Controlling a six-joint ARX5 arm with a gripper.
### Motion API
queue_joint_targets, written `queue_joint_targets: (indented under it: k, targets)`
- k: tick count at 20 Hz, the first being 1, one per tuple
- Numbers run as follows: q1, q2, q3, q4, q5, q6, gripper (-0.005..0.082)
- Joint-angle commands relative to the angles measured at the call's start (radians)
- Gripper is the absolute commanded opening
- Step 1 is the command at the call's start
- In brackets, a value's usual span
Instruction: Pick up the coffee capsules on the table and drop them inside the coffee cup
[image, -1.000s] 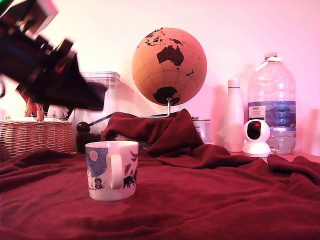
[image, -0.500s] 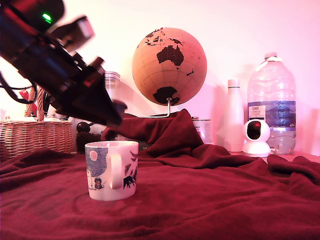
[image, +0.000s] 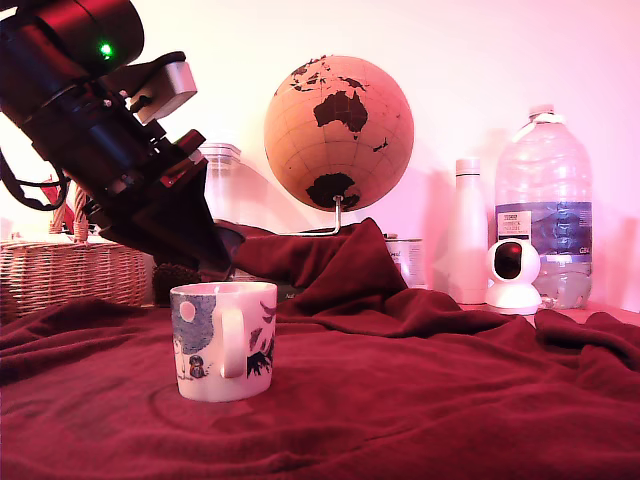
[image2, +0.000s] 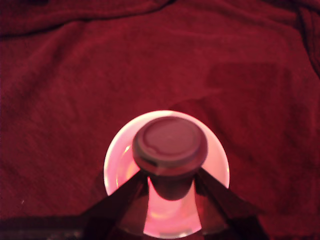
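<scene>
The gripper (image2: 171, 182) holds one coffee capsule (image2: 170, 142) between closed fingers, directly above the open mouth of the coffee cup (image: 224, 338), which stands on the table (image: 420, 400). The capsule is judged light, rigid and smooth (thin walls may dent); grip stays on its tapered sides. Its short axis points toward the wrist camera, flat face up.

A home room, set up as a makeshift robot workspace.
A globe (image: 339, 132), wicker basket (image: 70, 272), water bottle (image: 544, 205), small camera (image: 512, 275) and fleece-draped table (image: 420, 400) show it.
</scene>
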Motion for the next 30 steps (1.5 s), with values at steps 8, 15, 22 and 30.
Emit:
queue_joint_targets:
  k: [8,15,22,30]
  targets:
    - [-0.003,0.022,0.006,-0.007,0.000,0.009,0.0211]
    - [-0.003,0.022,0.006,-0.007,-0.004,0.005,0.0692]
    - [-0.003,0.022,0.006,-0.006,-0.003,0.004,0.0708]
    - [-0.003,0.021,0.006,-0.005,0.006,0.012,0.0430]
